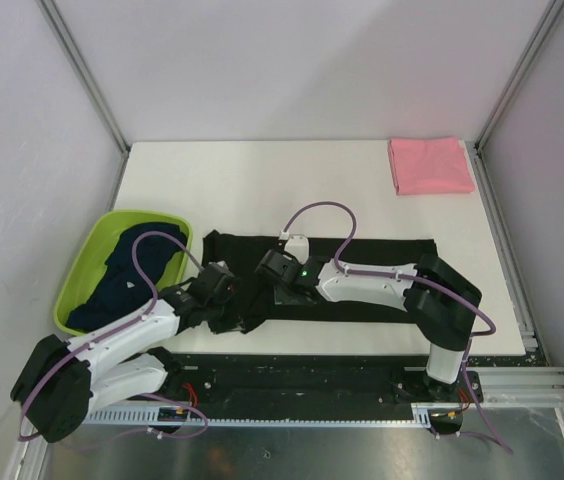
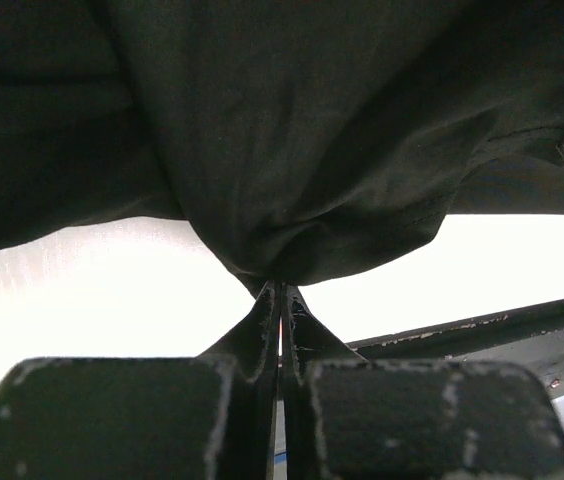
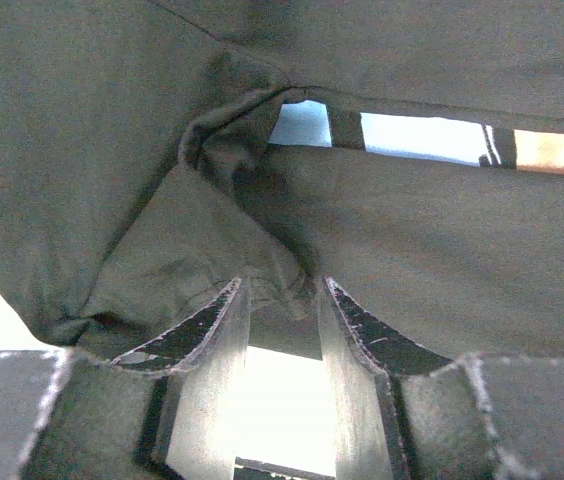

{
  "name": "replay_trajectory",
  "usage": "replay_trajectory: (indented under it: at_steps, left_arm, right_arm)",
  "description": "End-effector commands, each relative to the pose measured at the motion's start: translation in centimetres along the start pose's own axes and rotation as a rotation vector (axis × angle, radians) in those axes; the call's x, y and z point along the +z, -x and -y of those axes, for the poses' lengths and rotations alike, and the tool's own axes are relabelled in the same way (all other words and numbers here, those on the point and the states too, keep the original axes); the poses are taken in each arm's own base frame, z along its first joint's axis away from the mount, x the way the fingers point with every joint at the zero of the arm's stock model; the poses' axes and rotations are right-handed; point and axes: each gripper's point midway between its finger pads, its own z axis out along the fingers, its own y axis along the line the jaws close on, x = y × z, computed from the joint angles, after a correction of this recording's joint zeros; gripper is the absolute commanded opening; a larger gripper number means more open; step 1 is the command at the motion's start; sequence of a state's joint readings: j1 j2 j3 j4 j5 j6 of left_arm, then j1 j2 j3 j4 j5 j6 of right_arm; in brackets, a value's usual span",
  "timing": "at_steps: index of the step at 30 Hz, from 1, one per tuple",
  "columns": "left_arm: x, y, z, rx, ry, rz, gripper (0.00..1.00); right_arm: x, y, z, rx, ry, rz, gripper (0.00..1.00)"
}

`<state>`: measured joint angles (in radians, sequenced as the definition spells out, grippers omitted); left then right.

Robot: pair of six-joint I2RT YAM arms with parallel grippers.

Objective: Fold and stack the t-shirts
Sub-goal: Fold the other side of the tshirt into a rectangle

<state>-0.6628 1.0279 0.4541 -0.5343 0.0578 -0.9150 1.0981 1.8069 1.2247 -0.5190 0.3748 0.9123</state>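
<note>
White table (image 1: 262, 190) holds a black t-shirt (image 1: 382, 250) right of the green basin (image 1: 87, 262), half hidden under the arms (image 1: 362, 283). The left claw (image 2: 280, 288) pinches its cloth tight; the right claw (image 3: 282, 290) stands a little open against it.

We see a robotics lab test cell: a white table (image 1: 262, 180) boxed in by plain pale panels (image 1: 292, 60), aluminium posts (image 1: 83, 75) at 10 and 2 o'clock, and cabled robot arms (image 1: 122, 335) bolted to a dark mounting rail (image 1: 292, 385) at 6 o'clock.
</note>
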Motion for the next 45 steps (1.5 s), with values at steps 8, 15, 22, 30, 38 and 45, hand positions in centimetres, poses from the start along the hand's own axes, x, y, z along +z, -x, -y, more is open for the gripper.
replay_trajectory:
  at_steps: [8,15,22,30,38,45]
  left_arm:
    - [-0.3,-0.3,0.5,0.036,-0.030,-0.009,0.00]
    - [-0.7,-0.2,0.6,0.047,-0.035,-0.007,0.00]
    - [-1.9,0.3,1.2,0.055,-0.055,0.016,0.00]
    - [-3.3,1.4,1.9,0.061,-0.058,0.057,0.00]
    - [-5.3,3.5,3.1,0.082,-0.057,0.131,0.00]
    - [-5.8,5.6,1.9,0.055,0.020,0.210,0.00]
  right_arm:
    - [0.0,0.3,-0.2,-0.012,0.013,0.023,0.18]
    - [-1.1,0.5,0.4,-0.011,0.009,0.025,0.01]
    - [-1.7,-0.3,1.3,-0.010,-0.001,0.009,0.00]
    - [-2.2,-0.3,1.2,-0.002,0.023,-0.004,0.00]
    - [-2.9,-0.5,1.0,0.009,0.048,-0.026,0.00]
    - [-3.4,-1.3,0.0,0.032,0.081,-0.043,0.00]
